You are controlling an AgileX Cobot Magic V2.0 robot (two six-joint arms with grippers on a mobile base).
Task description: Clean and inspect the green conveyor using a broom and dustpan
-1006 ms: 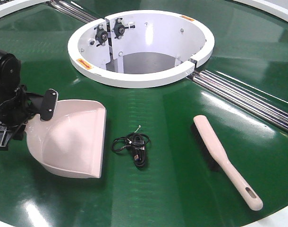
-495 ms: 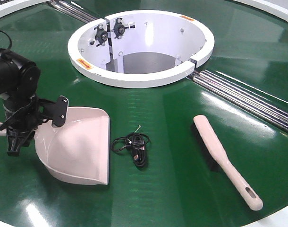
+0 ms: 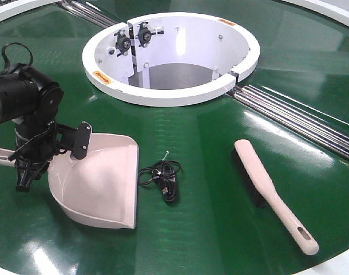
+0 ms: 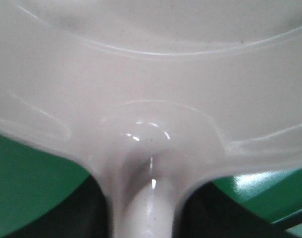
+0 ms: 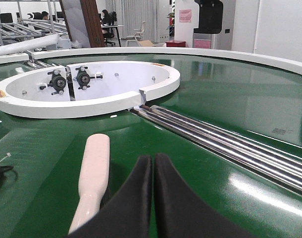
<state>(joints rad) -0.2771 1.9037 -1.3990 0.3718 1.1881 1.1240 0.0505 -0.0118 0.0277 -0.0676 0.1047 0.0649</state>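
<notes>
Front view looks down over the glossy dark-green circular conveyor (image 3: 220, 229); left wrist view crowds the pale pink plastic dustpan (image 4: 151, 74); right wrist view skims low, sharing the white ring-shaped hub (image 5: 67, 104).

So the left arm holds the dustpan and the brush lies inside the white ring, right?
Not inside: the front-facing view shows the broom lying on the green conveyor, outside the white ring. The left gripper does hold the dustpan.

R gripper (image 5: 152, 163) jaws pressed together, broom (image 5: 95, 163) lying just left on green conveyor (image 5: 230, 104).
</notes>
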